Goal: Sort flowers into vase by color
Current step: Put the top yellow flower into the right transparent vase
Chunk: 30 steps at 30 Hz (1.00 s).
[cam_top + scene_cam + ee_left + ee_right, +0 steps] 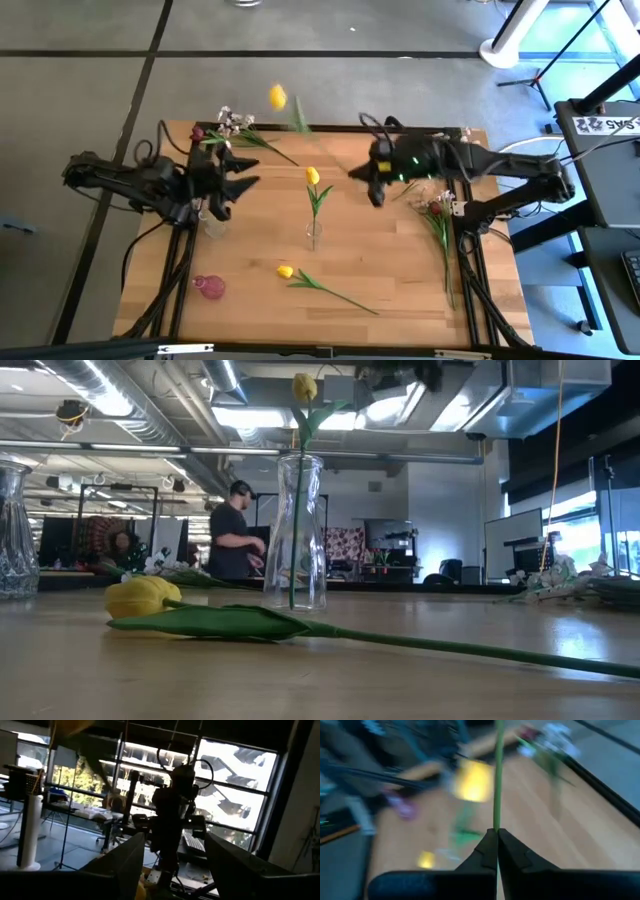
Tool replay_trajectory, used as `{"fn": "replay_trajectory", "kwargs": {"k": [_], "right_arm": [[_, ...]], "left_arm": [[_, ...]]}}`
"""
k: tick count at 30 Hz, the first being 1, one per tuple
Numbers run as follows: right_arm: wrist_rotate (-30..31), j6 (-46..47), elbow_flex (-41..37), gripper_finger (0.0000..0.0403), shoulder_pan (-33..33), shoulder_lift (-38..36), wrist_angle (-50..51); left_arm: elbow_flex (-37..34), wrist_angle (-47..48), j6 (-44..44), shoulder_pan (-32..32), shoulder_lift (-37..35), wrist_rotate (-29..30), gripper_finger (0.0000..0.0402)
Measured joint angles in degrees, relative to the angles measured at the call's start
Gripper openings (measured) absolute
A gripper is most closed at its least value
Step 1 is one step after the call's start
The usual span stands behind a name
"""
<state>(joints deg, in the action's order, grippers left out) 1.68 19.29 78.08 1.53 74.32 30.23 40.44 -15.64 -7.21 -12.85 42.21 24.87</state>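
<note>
My right gripper (357,175) hangs above the table's middle, shut on a yellow tulip whose blurred head (277,97) and leaf (298,118) float high over the far edge. Another yellow tulip (313,176) stands by its stem in a clear vase (314,235). A third (285,271) lies flat near the front. My left gripper (248,172) is open at the left, above a second clear vase (213,222), and touches nothing. My right gripper pinches the tulip's green stem (497,817) between its two fingertips. The stem runs straight on beyond the tips, roughly along the fingers, toward the table's far left. The flower is lifted clear of the table; its head is outside the wrist view.
White-pink sprays and a dark red bloom (232,127) lie at the far left corner. More flowers (436,208) lie at the right edge. A small pink vase (210,288) stands front left. A person (235,530) stands in the room beyond.
</note>
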Motion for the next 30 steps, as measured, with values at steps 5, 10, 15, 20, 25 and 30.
{"fn": "replay_trajectory", "kwargs": {"k": [5, 10, 15, 20, 25, 30], "right_arm": [[0.3, -1.7, 0.0, 0.0, -9.9, -0.8, -10.3], [6.6, -3.2, 0.0, 0.0, -16.7, -0.2, -14.9], [11.0, -4.9, 0.0, 0.0, -21.5, -0.3, -18.0], [14.6, -7.0, 0.0, 0.0, -24.4, -0.3, -18.7], [16.4, -9.3, 0.0, 0.0, -25.2, -0.3, -17.5], [17.5, -11.0, 0.0, 0.0, -25.2, -0.3, -16.8]], "left_arm": [[8.4, -1.9, 2.5, -4.7, 12.1, 0.9, 0.0205], [16.1, -5.8, 7.0, -9.8, 23.5, 5.9, 0.0205], [22.9, -13.1, 12.0, -13.2, 31.8, 8.0, 0.0205], [27.8, -19.0, 16.0, -13.5, 39.2, 8.8, 0.0205], [32.4, -22.4, 16.3, -11.7, 44.7, 8.1, 0.0205], [36.2, -22.6, 16.3, -10.8, 46.8, 10.5, 0.0199]]}}
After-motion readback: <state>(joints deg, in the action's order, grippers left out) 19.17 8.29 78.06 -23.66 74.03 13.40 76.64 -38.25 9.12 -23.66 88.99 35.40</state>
